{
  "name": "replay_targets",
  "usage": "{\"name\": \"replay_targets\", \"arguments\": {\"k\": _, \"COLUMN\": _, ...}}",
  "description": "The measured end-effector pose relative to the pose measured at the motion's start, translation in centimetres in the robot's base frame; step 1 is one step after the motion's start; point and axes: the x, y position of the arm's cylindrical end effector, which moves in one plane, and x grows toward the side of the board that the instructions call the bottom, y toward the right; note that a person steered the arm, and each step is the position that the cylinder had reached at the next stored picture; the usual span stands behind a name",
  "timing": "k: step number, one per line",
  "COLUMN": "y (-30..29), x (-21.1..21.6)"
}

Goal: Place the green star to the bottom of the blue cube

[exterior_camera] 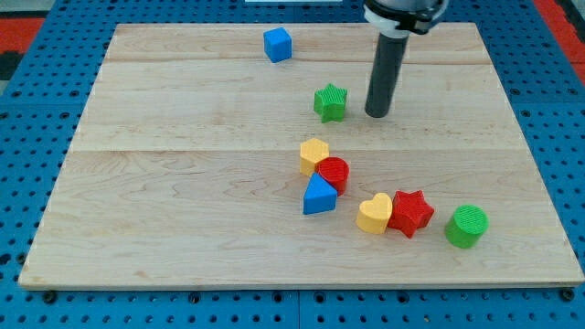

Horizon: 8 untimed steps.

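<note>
A pale wooden board [183, 183] made of joined planks lies on a blue pegboard surface [37, 302] dotted with holes; a strip of red shows at the view's top corners. No container stands on the board, only loose blocks. Going from the view's left: the blue cube [278, 44] sits near the top edge; lower down, a yellow hexagon block [313, 153], a red cylinder [334, 172] and a blue triangular block [318, 196] crowd together, touching. The green star [331, 102] lies below and to the right of the blue cube, well apart from it. My tip [377, 113] rests just beside the star's right, a small gap between them; the rod has no jaws to part or close. Further right lie a yellow heart [375, 214] touching a red star [410, 212], then a green cylinder [467, 226].
</note>
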Motion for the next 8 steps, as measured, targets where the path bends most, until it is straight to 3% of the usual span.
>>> {"name": "replay_targets", "arguments": {"k": 1, "y": -5.2, "x": 0.5}}
{"name": "replay_targets", "arguments": {"k": 2, "y": -9.6, "x": -2.1}}
{"name": "replay_targets", "arguments": {"k": 4, "y": -10.8, "x": -1.4}}
{"name": "replay_targets", "arguments": {"k": 6, "y": -19.2, "x": -2.6}}
{"name": "replay_targets", "arguments": {"k": 7, "y": -11.2, "x": -5.0}}
{"name": "replay_targets", "arguments": {"k": 8, "y": -9.8, "x": -4.8}}
